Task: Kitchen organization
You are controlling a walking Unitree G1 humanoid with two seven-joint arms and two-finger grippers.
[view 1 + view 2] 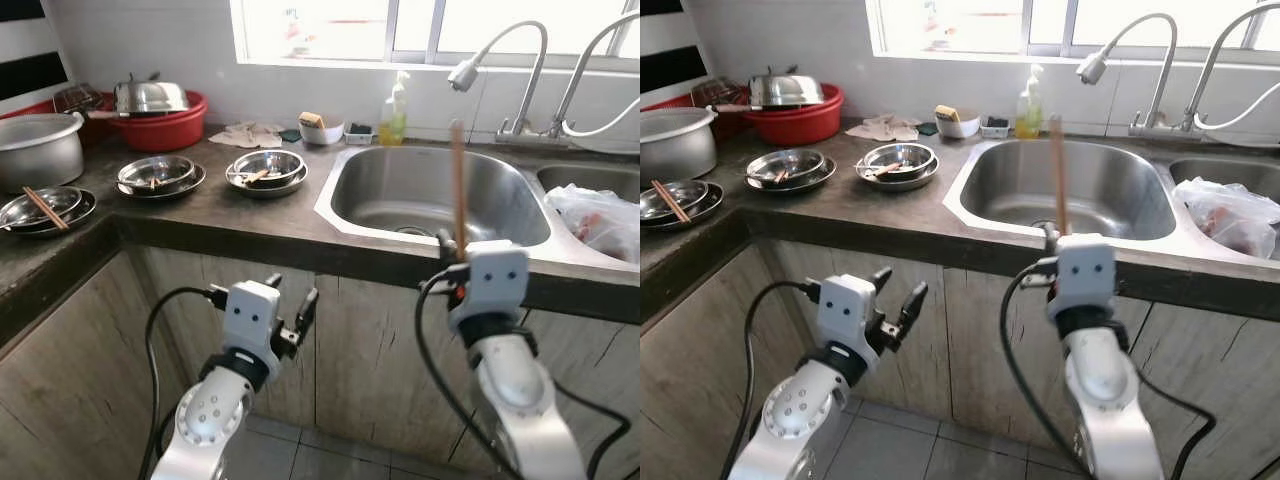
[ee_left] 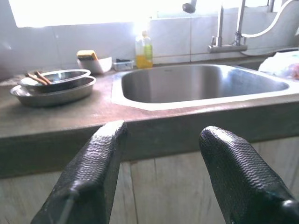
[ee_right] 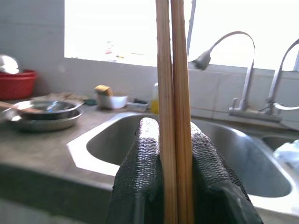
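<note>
1. Left eye view: the right gripper [image 1: 452, 262] is clamped on a pair of long light-wooden chopsticks [image 1: 458, 185], held upright just before the counter edge. Beyond them lies the large stainless-steel sink basin [image 1: 440, 200]. Well off to that gripper's left sit three stacks of round steel plates: one [image 1: 266, 170] nearest, one [image 1: 160, 176] further, one [image 1: 45, 208] at the counter's corner with another brown chopstick pair [image 1: 44, 208] resting on it. I judge the tidying only begun: one pair lifted, the plates unsorted.

2. Right eye view: the left gripper [image 1: 896, 294] hangs below the counter, fingers spread and empty. Two curved chrome taps [image 1: 1140, 70] stand beyond the right gripper, and one white plastic bag [image 1: 1230, 215] lies in the second basin to its right.

3. Left wrist view: between the parted black fingers [image 2: 88, 177], the dark stone counter [image 2: 70, 116] is ahead, with one yellow soap bottle [image 2: 144, 49] and one small white bowl [image 2: 96, 63] beyond.

4. Right wrist view: two sticks are counted, side by side, pinched between the pads [image 3: 140, 172].
</note>
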